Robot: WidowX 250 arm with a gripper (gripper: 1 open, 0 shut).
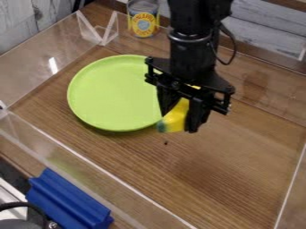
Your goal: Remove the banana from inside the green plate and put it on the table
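My black gripper (182,117) points straight down, shut on the small yellow banana (174,117), whose greenish tip shows at the bottom. It hangs just past the right rim of the lime-green plate (102,89), over the brown wood-grain table (227,170). The plate lies flat with nothing in it. The fingers hide part of the banana.
A yellow-labelled can (143,21) stands at the back behind the plate. Clear acrylic walls (36,49) run along the table's edges. A blue object (66,204) sits outside the front wall at lower left.
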